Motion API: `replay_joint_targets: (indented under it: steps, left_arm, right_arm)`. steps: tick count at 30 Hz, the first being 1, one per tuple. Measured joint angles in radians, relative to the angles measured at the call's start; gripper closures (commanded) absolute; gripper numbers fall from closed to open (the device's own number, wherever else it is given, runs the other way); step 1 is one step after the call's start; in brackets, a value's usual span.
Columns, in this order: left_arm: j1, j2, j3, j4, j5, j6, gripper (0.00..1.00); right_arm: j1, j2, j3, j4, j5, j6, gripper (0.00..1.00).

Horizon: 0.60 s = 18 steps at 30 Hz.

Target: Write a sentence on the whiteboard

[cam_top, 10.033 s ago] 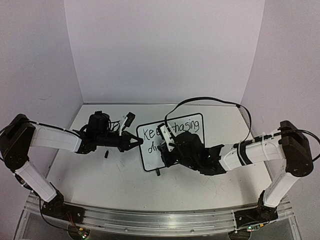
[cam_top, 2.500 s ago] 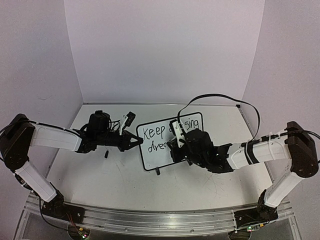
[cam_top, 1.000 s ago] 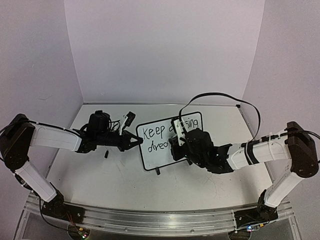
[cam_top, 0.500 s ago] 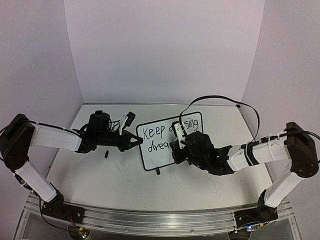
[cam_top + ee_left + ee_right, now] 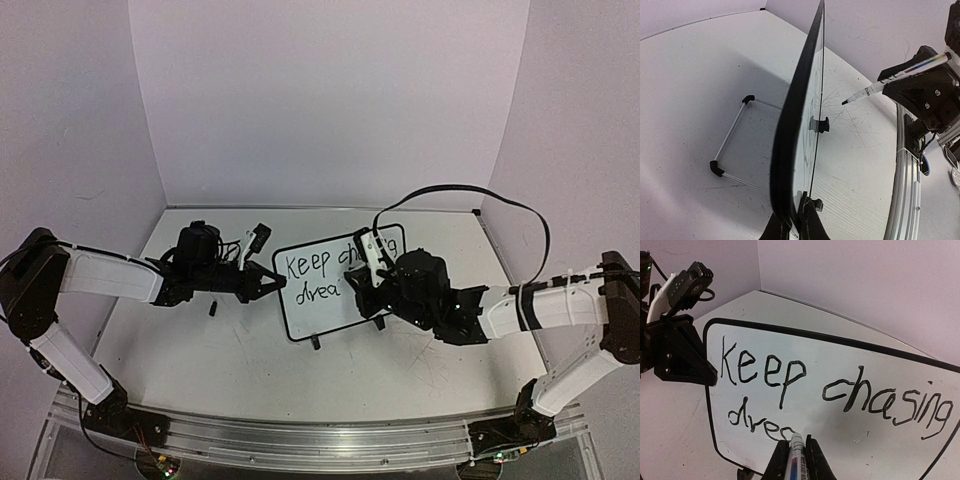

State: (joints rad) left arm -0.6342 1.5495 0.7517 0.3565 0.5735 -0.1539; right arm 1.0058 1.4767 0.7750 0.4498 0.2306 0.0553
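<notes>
Since half a second ago my right arm has moved slightly to the right and taken the marker (image 5: 900, 72) with it. The left wrist view shows the tip clear of the board face, not touching. My right gripper (image 5: 796, 467) is closed tight on the marker barrel. My left gripper (image 5: 272, 283) is clamped on the left edge of the whiteboard (image 5: 320, 310), which stands upright on its feet mid-table between the two arms. The sentence (image 5: 786, 385) reads "keep chasing" on line one and "drea" on line two, with the marker nose partly hiding that last letter in the right wrist view. So I'd put this as mid-word on line two, a pen lift between letters, with "ms." still to write. Next move as I see it: bring the tip back down just right of the "a" and touch lightly, then run the "m", the "s" and a full stop along the same baseline. There's plenty of bare white out to the right, so spacing is no issue. Main risk is pushing too hard, since the board could tilt or twist in the left clamp. The left side needs to hold firm and not move.
</notes>
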Motion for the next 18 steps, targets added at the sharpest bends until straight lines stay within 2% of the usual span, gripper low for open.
replay_joint_targets:
  steps: [18]
  left_arm:
    - [0.000,0.000,0.000,0.000,0.000,0.000,1.00]
  right_arm:
    - [-0.002,0.027,0.000,-0.003,-0.035,-0.055,1.00]
